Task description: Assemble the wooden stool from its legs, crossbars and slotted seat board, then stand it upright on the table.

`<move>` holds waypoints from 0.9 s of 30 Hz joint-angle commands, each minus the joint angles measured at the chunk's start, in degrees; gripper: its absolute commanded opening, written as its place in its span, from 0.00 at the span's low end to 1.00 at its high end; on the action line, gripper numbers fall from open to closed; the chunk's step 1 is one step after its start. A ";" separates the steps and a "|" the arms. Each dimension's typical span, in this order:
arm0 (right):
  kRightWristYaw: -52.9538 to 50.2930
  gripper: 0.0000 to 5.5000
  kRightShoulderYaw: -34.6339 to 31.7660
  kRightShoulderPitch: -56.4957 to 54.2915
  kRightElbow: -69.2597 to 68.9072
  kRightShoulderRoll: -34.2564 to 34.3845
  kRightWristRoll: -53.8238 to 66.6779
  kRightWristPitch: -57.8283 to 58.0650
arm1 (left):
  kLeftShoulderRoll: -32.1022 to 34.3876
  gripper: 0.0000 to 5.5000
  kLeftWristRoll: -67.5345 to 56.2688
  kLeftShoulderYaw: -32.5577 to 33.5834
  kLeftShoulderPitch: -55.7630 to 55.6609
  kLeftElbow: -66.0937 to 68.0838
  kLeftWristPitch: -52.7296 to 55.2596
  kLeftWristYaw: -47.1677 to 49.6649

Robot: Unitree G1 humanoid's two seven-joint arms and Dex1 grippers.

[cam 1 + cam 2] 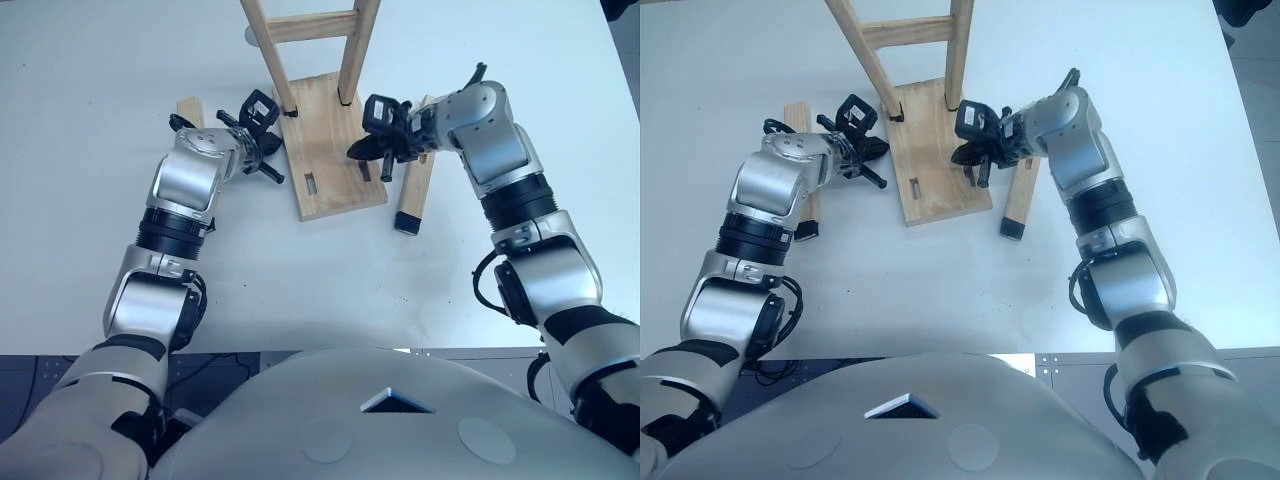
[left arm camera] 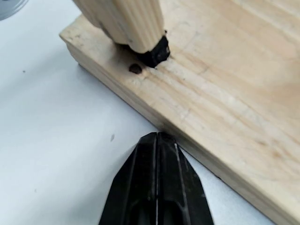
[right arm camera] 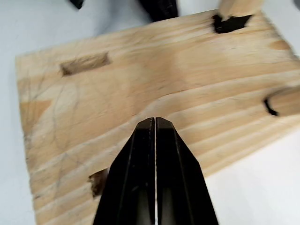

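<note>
The slotted seat board [image 1: 330,150] lies flat on the white table. Two legs [image 1: 268,50] [image 1: 356,45] joined by a crossbar [image 1: 310,27] stand in its far slots. The two near slots [image 3: 84,63] [image 3: 97,180] are empty. My left gripper [image 1: 276,145] is shut and empty; its tip [image 2: 158,137] is at the board's left edge, close to the seated leg's black foot [image 2: 154,49]. My right gripper [image 1: 353,150] is shut and empty too, hovering over the board's right half [image 3: 154,121].
One loose leg [image 1: 415,190] lies right of the board, under my right forearm. Another loose wooden piece [image 1: 805,200] lies on the left beneath my left arm. A small grey round object [image 1: 249,35] sits behind the left leg. The table's near edge [image 1: 300,350] runs in front.
</note>
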 commanded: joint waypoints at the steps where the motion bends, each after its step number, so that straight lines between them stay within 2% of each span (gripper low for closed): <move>1: -2.81 0.01 -3.28 2.25 -4.85 -1.78 3.09 3.27 | 0.24 0.00 0.58 0.24 2.66 3.20 -0.31 -0.28; 3: -8.35 0.01 -6.03 -0.14 -3.24 -2.35 2.96 2.47 | 0.91 0.00 0.93 0.76 3.17 2.76 -0.62 -0.01; 6: -19.64 0.01 -12.72 -3.47 -0.58 -2.28 4.17 2.08 | 0.39 0.00 0.02 5.67 3.48 0.52 -3.72 3.21; 9: -27.39 0.08 -17.74 -0.17 -3.39 -6.63 3.53 7.18 | -0.17 0.00 -0.93 13.25 4.57 -4.93 -8.94 8.86; 12: -25.42 0.18 -18.04 7.91 -11.61 -15.26 1.92 14.26 | -0.34 0.00 -1.26 18.15 7.21 -11.56 -9.69 13.10; 16: -21.12 0.30 -17.96 16.09 -22.06 -22.08 3.71 22.31 | -1.51 0.00 -1.13 22.01 8.87 -18.94 -9.46 17.89; 21: -19.48 0.45 -19.75 23.55 -35.97 -23.07 9.43 34.83 | -2.42 0.00 -1.57 24.97 8.36 -24.57 -8.67 21.11; 27: -22.73 0.45 -17.35 28.74 -35.64 -23.93 9.11 35.48 | -1.87 0.00 -1.63 25.15 7.91 -24.64 -8.72 21.19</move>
